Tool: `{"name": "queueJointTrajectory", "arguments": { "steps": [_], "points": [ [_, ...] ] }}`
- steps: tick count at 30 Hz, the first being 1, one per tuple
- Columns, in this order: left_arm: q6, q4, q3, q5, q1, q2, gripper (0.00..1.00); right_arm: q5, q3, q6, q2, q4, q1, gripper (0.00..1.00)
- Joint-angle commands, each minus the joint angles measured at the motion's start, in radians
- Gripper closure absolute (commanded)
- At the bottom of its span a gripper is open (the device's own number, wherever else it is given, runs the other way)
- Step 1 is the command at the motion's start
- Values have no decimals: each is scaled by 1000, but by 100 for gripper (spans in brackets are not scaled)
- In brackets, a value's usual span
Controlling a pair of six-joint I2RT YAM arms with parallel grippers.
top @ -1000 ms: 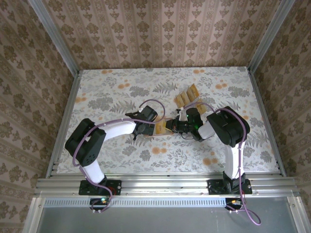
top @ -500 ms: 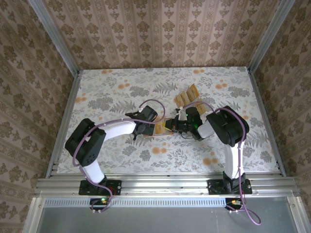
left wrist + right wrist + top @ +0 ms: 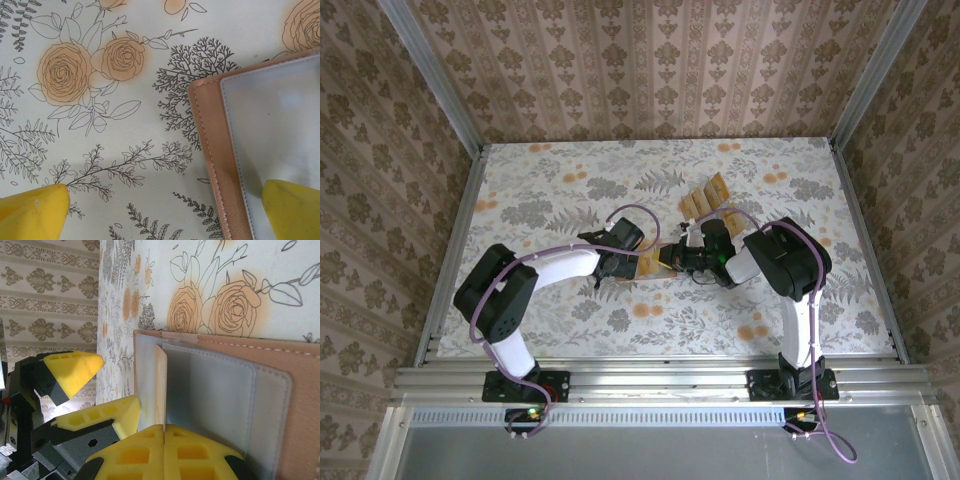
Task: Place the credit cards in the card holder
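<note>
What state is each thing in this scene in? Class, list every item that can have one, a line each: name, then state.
card holder, open, lying flat, grey inner face up.
held credit card, pinched edge-on, its far edge at the holder's pocket.
other credit cards, standing in a row farther back.
right hand, shut on the held credit card.
left hand, open, one finger over the holder's inner face.

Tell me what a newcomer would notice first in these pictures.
At the middle of the table, the two arms meet nose to nose over the card holder. The right gripper, shut on a tan credit card held edge-on, aims it at the holder's grey pocket. The left gripper stands wide open astride the holder's edge. Farther back, spare credit cards fan out in a row.
</note>
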Motion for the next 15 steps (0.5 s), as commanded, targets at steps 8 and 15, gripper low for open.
{"name": "queueJointTrajectory", "arguments": {
  "steps": [8,15],
  "points": [
    [-8,-41,11,-8,-6,20,0,79,-18,-81,48,-255,1,74],
    [-8,-33,5,-5,-6,23,0,106,0,-127,3,-354,2,55]
  ]
}}
